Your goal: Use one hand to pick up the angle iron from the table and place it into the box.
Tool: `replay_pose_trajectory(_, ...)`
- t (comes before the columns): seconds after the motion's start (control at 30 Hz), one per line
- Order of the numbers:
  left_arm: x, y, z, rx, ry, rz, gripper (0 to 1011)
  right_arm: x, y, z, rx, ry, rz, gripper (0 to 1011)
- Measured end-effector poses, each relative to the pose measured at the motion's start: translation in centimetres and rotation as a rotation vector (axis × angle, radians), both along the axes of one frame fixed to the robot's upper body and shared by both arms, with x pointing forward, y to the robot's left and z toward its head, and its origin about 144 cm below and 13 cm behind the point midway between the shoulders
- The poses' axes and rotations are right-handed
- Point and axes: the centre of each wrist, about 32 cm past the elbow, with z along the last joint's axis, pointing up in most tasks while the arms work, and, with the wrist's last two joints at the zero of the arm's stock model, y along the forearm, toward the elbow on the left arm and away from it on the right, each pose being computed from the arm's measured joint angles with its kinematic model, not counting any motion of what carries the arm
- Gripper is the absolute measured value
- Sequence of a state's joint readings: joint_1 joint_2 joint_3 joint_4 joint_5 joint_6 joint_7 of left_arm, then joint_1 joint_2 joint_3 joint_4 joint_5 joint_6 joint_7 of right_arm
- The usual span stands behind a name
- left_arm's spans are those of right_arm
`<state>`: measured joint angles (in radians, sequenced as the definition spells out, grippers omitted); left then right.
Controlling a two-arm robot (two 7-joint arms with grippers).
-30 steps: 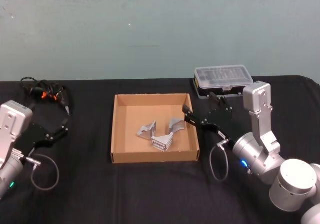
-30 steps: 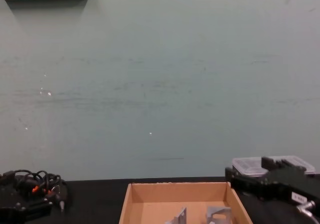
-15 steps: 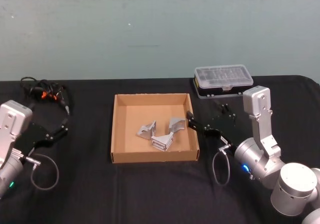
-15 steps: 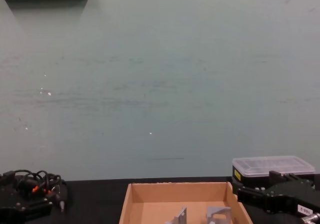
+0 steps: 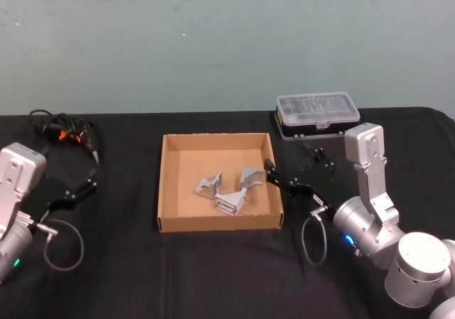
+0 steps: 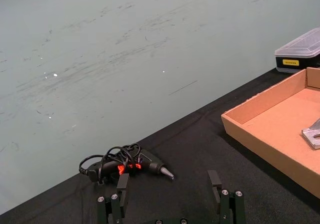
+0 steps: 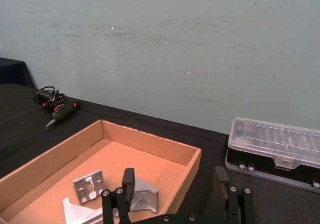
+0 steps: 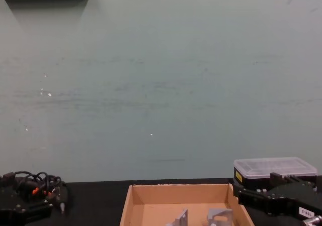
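Observation:
The brown cardboard box (image 5: 217, 224) sits mid-table on the black table (image 5: 213, 269). Three silver angle irons lie inside it: one on the left (image 5: 208, 185), one on the right (image 5: 250, 176), one in front (image 5: 231, 202). My right gripper (image 5: 293, 160) hangs low beside the box's right wall, open and holding nothing. In the right wrist view its fingers (image 7: 128, 177) stand spread just before the box (image 7: 150, 143) and the angle irons (image 7: 89, 185). My left gripper (image 5: 91, 171) rests open at the table's left, its fingers (image 6: 122, 182) wide apart.
A clear-lidded black organiser case (image 5: 317, 115) stands behind the right gripper. A hot glue gun with a coiled cable (image 5: 64, 131) lies at the back left, just ahead of the left gripper. A teal wall rises behind the table.
My right gripper has dropped lower and drawn back slightly to the right from the box's right wall. The left arm and the angle irons have not moved.

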<state>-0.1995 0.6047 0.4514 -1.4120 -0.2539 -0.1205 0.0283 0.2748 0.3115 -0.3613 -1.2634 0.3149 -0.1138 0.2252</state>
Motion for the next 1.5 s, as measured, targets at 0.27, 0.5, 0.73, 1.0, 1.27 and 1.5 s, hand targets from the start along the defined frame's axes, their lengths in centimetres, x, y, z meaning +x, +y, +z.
replay_pose_trajectory(0.27, 0.00, 0.00, 0.00, 0.000, 0.000, 0.000, 1000, 0.01, -0.01, 0.00, -0.001, 0.000, 0.001, 1003)
replay_pose_trajectory(0.5, 0.00, 0.00, 0.00, 0.000, 0.000, 0.000, 1000, 0.00, 0.01, -0.01, -0.001, -0.001, 0.002, 1003)
replay_pose_trajectory(0.73, 0.00, 0.00, 0.00, 0.000, 0.000, 0.000, 1000, 0.00, 0.01, -0.01, -0.001, -0.001, 0.002, 1003)
replay_pose_trajectory(1.0, 0.00, 0.00, 0.00, 0.000, 0.000, 0.000, 1000, 0.00, 0.01, -0.01, -0.001, -0.002, 0.002, 1003)
replay_pose_trajectory(1.27, 0.00, 0.00, 0.00, 0.000, 0.000, 0.000, 1000, 0.00, 0.01, -0.01, -0.001, -0.002, 0.002, 1003)
replay_pose_trajectory(1.5, 0.00, 0.00, 0.00, 0.000, 0.000, 0.000, 1000, 0.00, 0.01, -0.01, -0.001, -0.002, 0.002, 1003)
